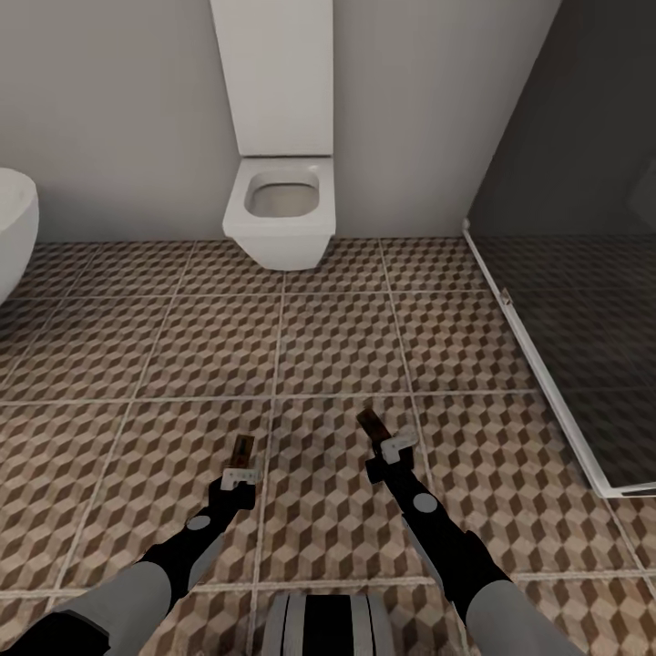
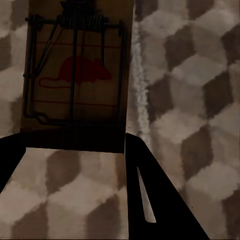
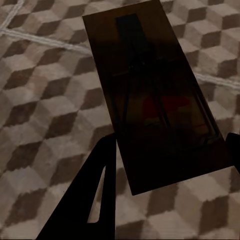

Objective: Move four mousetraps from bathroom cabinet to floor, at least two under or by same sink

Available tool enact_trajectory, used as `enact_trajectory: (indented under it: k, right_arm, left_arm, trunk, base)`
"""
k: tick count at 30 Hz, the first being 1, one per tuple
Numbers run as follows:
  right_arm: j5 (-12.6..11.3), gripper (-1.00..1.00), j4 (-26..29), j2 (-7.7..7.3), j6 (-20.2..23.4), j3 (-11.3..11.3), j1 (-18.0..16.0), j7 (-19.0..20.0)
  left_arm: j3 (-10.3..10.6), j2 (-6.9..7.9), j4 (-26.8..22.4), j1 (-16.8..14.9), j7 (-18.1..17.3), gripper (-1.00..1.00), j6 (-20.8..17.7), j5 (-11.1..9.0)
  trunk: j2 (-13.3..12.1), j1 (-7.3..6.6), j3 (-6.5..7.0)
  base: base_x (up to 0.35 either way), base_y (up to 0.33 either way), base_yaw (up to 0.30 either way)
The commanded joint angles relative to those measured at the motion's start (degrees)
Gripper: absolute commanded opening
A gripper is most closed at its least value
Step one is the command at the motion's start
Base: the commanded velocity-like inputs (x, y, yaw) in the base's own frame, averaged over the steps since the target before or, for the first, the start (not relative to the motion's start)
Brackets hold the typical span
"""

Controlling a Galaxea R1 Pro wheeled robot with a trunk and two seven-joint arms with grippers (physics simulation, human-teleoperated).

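The left black gripper (image 1: 239,476) was closed on a small flat brown wooden mousetrap (image 1: 242,449) with dark wire parts and a red mouse picture (image 2: 80,72). The right black gripper (image 1: 397,448) pinched a second brown wooden mousetrap (image 1: 372,423) the same way. In the right wrist view this trap (image 3: 155,95) was tilted and dark. Both traps hung over the bathroom floor (image 1: 337,346) of big square tiles with a brown, beige and white cube pattern. I could not tell if either one touched the tiles.

To do this step well, I think each arm should go low first, hold its trap flat, then let go gently. The traps should end up close by a sink.

Farther off, a white square toilet (image 1: 281,211) hung on the grey wall, and its bowl looked empty. A white round basin (image 1: 14,223) showed at the floor's left edge. A dark glass shower screen (image 1: 583,273) stood along the right edge.
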State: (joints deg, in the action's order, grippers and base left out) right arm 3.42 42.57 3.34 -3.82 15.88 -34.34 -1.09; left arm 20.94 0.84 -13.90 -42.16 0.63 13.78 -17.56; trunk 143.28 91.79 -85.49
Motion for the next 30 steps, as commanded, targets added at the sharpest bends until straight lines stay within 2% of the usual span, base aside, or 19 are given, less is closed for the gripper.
enact_trajectory:
  k: [1,12,16,23,28,30]
  right_arm:
    - [0.27,-1.0,-0.03,0.0,-0.14,0.03,-0.03,-0.08]
    - [0.27,-1.0,-0.03,0.0,-0.14,0.03,-0.03,-0.08]
    - [0.27,-1.0,-0.03,0.0,-0.21,0.04,-0.03,-0.11]
    - [0.27,-1.0,0.54,0.0,-1.4,0.06,-0.03,-0.27]
    - [0.27,-1.0,1.85,0.1,-4.4,0.15,-0.03,-0.35]
    - [0.28,-1.0,1.98,0.14,-4.79,0.18,-0.03,-0.33]
  left_arm:
    - [0.5,0.04,0.02,-0.03,0.27,-1.0,0.18,-0.35]
    - [0.5,0.04,0.02,-0.03,0.3,-1.0,0.18,-0.37]
    - [0.5,0.07,-0.76,-0.03,0.26,-1.0,0.3,-0.32]
    - [0.5,0.41,-5.97,0.3,0.51,-1.0,0.51,-0.29]
    - [0.5,1.08,-10.78,0.84,0.58,-1.0,5.04,-0.28]
    - [0.5,1.88,-13.02,0.94,0.59,-1.0,6.14,-0.28]
  trunk:
    - [0.03,0.01,-0.35]
    - [0.17,0.3,-3.76]
    - [0.17,0.3,-4.11]
    - [0.17,0.3,-4.34]
    - [0.17,0.3,-4.35]
    - [0.17,0.3,-4.35]
  base:
    - [0.0,0.0,0.0]
    - [0.0,0.0,0.0]
    - [0.0,0.0,0.0]
    - [0.0,0.0,0.0]
    - [0.0,0.0,0.0]
    - [0.0,0.0,0.0]
